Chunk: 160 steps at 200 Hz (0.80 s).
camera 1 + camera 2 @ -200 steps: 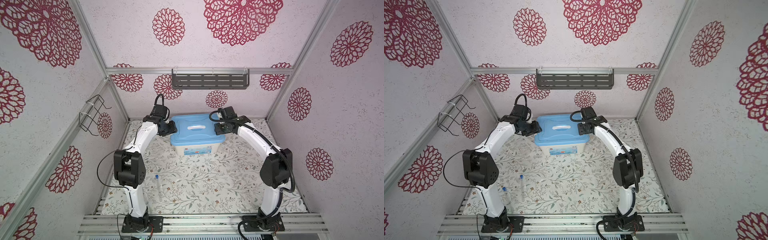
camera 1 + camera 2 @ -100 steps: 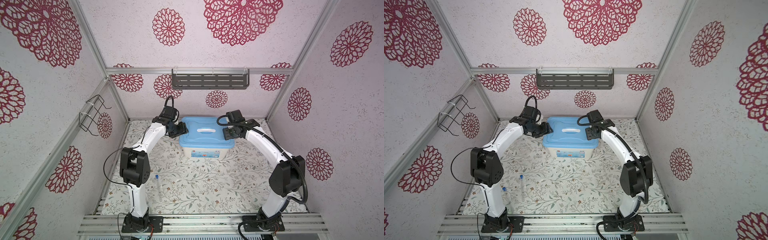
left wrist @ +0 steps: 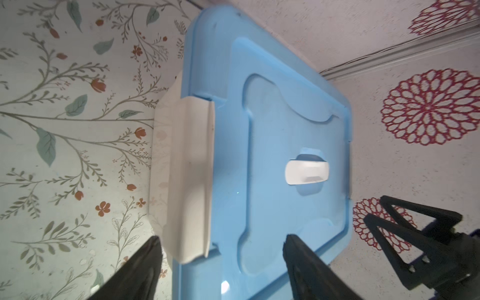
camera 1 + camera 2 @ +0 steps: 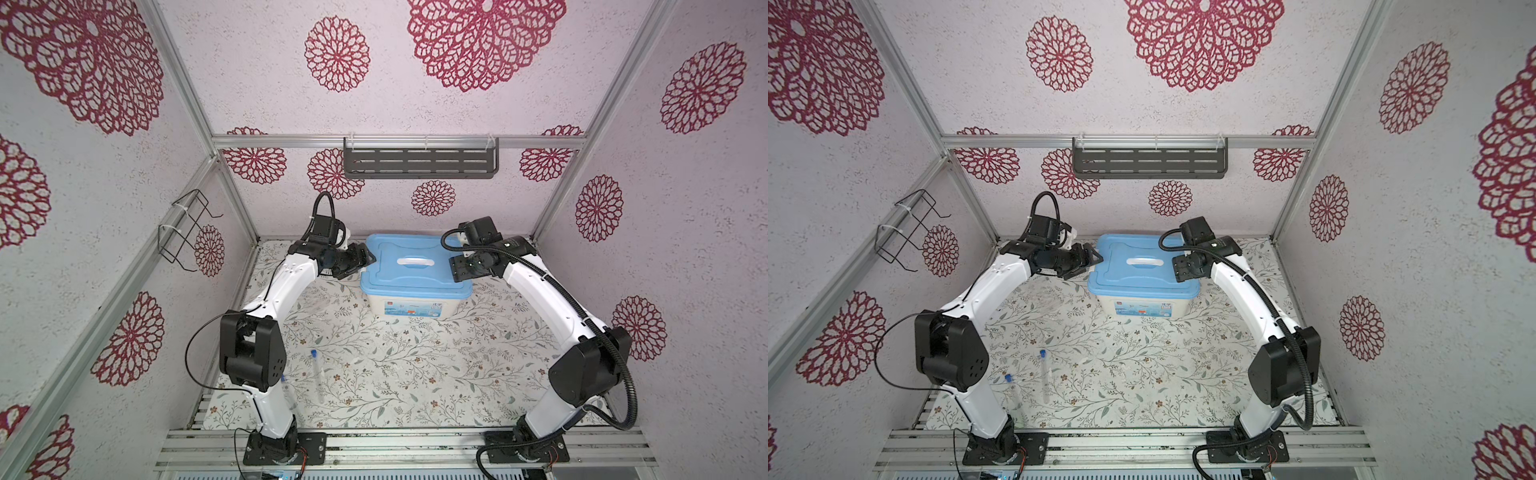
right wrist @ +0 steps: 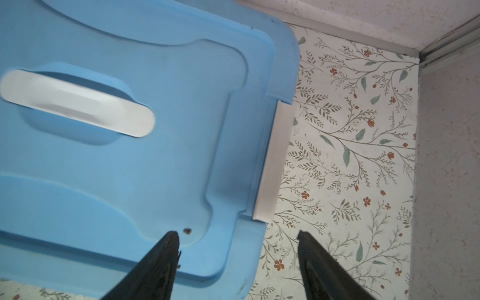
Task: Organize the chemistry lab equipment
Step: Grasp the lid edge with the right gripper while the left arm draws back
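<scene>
Your left tool [image 3: 222,237] and right tool [image 5: 237,232] sit released at opposite box [image 4: 415,266] edges; tubes [image 4: 1044,378] lie well clear on bench [image 4: 457,374].

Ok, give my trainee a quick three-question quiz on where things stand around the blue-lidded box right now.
1. True or false: the blue lid is off the storage box.
2. Where do the two blue-capped tubes lie? A) on top of the lid B) flat on the table C) in the dark wall shelf
3. Fill in: the left gripper and the right gripper each sit at one end of the box, with jaws ____ and holding nothing.

Key
1. False: the lid sits on the box.
2. B
3. open
</scene>
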Tool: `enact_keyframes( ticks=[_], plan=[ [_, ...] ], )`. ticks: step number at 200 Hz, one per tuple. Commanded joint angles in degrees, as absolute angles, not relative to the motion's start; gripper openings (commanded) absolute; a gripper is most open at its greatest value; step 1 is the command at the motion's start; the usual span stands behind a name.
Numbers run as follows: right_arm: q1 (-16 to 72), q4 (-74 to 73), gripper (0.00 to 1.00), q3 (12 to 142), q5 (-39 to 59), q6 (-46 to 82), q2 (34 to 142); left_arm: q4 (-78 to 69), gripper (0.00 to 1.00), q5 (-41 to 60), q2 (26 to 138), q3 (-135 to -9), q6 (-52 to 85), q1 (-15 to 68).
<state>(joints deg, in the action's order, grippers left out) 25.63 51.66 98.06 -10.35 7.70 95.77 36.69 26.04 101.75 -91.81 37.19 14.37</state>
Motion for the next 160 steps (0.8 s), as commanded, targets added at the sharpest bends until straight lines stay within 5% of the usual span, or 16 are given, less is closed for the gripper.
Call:
enact_keyframes(
  ticks=[1, 56, 77, 116, 160],
  plan=[
    [31.72, 54.27, 0.75, 101.76, -11.35, 11.3, 94.75, 32.14, 0.79, 26.92, 96.87, -88.39, 38.66, 13.83],
    [47.12, 51.17, 0.82, 107.66, -24.15, 28.56, 100.62, 26.82, 0.81, 23.47, 85.02, -75.15, 42.54, 9.31],
    [51.24, 48.27, 0.99, 108.8, -27.15, 30.4, 103.68, 28.28, 0.81, 22.8, 82.17, -72.8, 42.8, 6.47],
    [56.63, 40.23, 0.99, 115.6, -29.71, 28.37, 113.71, 34.39, 0.84, 16.88, 75.05, -68.5, 44.6, -3.05],
    [57.39, 45.08, 0.99, 132.86, -37.04, 21.21, 128.64, 41.1, 0.97, 3.35, 69.01, -66.48, 42.56, -9.13]
  ],
)
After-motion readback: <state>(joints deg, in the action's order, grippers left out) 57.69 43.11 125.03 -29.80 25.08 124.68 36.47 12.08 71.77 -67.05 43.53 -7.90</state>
